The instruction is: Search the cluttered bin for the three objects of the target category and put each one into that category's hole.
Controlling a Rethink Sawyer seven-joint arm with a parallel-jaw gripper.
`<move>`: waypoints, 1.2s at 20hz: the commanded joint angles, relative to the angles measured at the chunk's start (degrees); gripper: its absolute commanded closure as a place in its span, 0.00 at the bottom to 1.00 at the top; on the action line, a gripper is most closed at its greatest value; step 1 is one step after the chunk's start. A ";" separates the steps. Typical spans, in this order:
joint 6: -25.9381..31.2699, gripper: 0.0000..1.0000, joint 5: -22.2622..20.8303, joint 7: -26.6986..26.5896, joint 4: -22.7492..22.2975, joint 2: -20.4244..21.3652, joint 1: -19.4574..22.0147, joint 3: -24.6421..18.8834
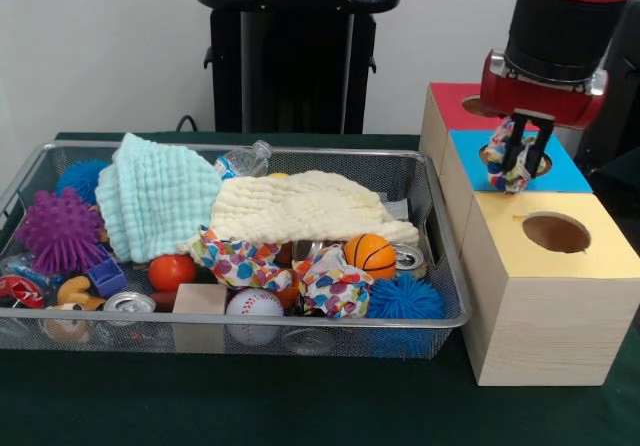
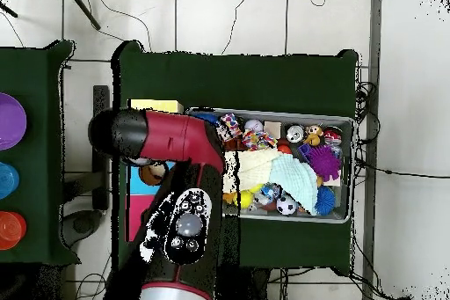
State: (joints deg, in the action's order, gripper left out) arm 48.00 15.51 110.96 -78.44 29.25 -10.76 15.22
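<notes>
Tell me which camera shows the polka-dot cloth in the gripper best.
The front view: the polka-dot cloth hangs between the fingers of the gripper, right over the hole of the blue-topped box. In the overhead view the arm covers that spot, hiding the cloth.

The arm (image 1: 555, 36) is a thick black cylinder with glossy red bands; below its red collar hang the black fingers of the claw (image 1: 519, 156).
</notes>
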 commanded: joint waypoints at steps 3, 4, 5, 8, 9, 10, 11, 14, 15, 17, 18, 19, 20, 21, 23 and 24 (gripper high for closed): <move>9.59 1.00 2.75 20.90 9.30 -5.97 -0.07 -0.79; 9.90 1.00 2.62 20.74 10.11 -6.49 0.33 -0.87; 9.59 1.00 2.53 20.89 10.23 -6.63 0.33 -0.92; 8.10 1.00 2.35 21.45 9.60 -6.57 0.17 -1.11; 7.87 1.00 2.33 21.42 9.35 -6.44 0.23 -1.22; 7.63 1.00 2.30 21.39 9.10 -6.30 0.28 -1.33; 7.40 1.00 2.27 21.35 8.85 -6.17 0.34 -1.43; 6.77 1.00 2.21 20.27 8.86 -6.28 1.52 -1.91; 6.62 1.00 2.27 19.96 8.80 -6.27 1.79 -2.02; 6.46 1.00 2.39 19.73 8.67 -6.12 2.00 -2.17; 6.39 1.00 2.39 19.69 8.78 -6.20 2.02 -2.20; 6.34 1.00 2.38 19.72 9.03 -6.37 2.02 -2.18; 6.06 1.00 2.36 19.82 9.12 -6.52 1.98 -2.13; 5.79 1.00 2.33 19.91 9.20 -6.66 1.93 -2.07; 5.13 1.00 2.21 19.78 9.11 -6.83 1.97 -1.97; 4.98 1.00 2.13 19.39 9.50 -7.11 2.43 -2.01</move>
State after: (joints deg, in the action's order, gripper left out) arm 51.21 16.58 118.02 -68.88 24.77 -10.79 15.35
